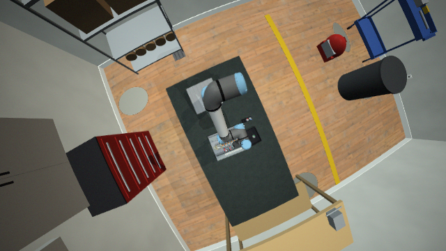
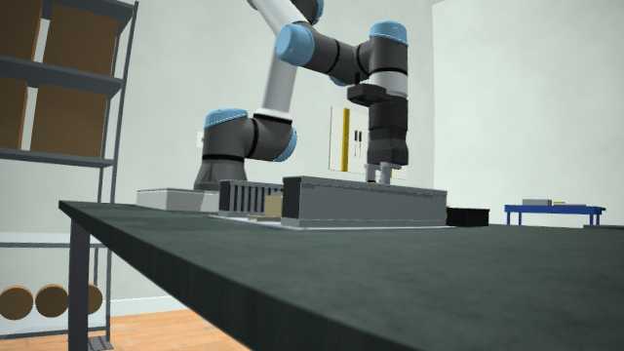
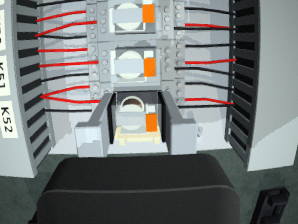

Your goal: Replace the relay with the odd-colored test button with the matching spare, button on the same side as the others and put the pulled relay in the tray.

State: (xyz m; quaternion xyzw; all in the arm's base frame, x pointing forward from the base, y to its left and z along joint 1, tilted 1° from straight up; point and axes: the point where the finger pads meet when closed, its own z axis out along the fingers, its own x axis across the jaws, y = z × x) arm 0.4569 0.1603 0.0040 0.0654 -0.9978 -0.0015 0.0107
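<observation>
Nearest me runs a gray wire duct (image 1: 234, 152) (image 2: 370, 202) (image 3: 15, 100), and just behind it the gripper (image 2: 378, 179) (image 3: 137, 107) is open around the end relay (image 3: 132, 121), its orange button (image 3: 151, 122) on the same side as its neighbors'; how deep it sits, I can't tell. Beyond the duct's end, the black tray (image 1: 257, 139) (image 2: 468, 217) holds something small and greenish.

Relay (image 3: 131, 121) (orange-buttoned) between fingertips.
</observation>
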